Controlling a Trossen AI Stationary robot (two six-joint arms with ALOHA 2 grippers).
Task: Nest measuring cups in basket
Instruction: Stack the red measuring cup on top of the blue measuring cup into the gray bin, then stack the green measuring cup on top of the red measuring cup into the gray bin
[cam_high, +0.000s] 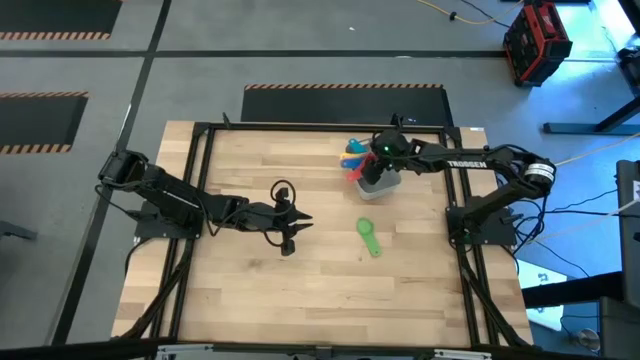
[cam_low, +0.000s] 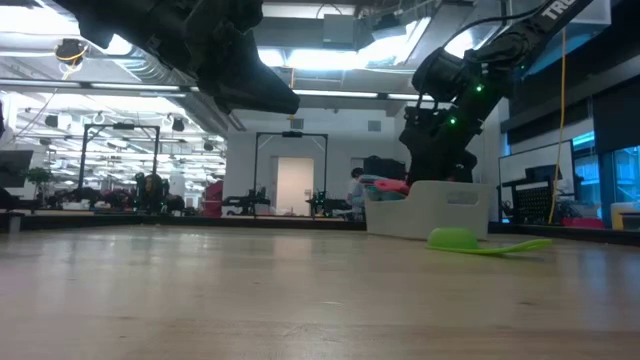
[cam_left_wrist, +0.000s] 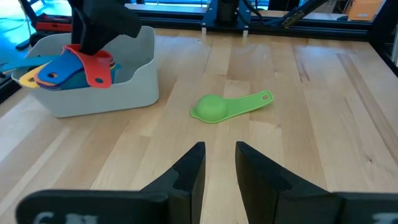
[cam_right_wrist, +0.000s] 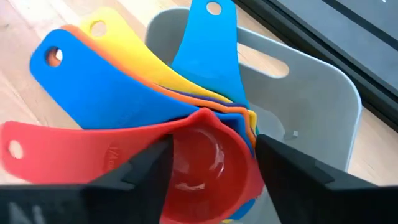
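Straddling the red measuring cup (cam_right_wrist: 199, 163), the right gripper (cam_right_wrist: 211, 165) sits over the basket (cam_right_wrist: 311, 87), its fingers either side of the cup's bowl; contact with the bowl cannot be confirmed. The right wrist view alone shows the nesting: red uppermost, then dark blue cup (cam_right_wrist: 99, 93), orange, yellow cup (cam_right_wrist: 134, 59) and light blue cup (cam_right_wrist: 211, 43), their flat handles fanning outward over the basket rim. The high view places the basket (cam_high: 385, 185) near the table's (cam_high: 300, 290) far right corner, handles pointing towards the far edge and the table's middle.

The green cup (cam_high: 369, 237) lies alone on the table, nearer than the basket, its long axis running from far to near edge with the bowl at the far end. The low view shows it bowl-down (cam_low: 455, 240), handle flat.

The left gripper (cam_left_wrist: 219, 165) waits left of centre, fingers narrowly parted and empty, aimed at the green cup (cam_left_wrist: 214, 109).
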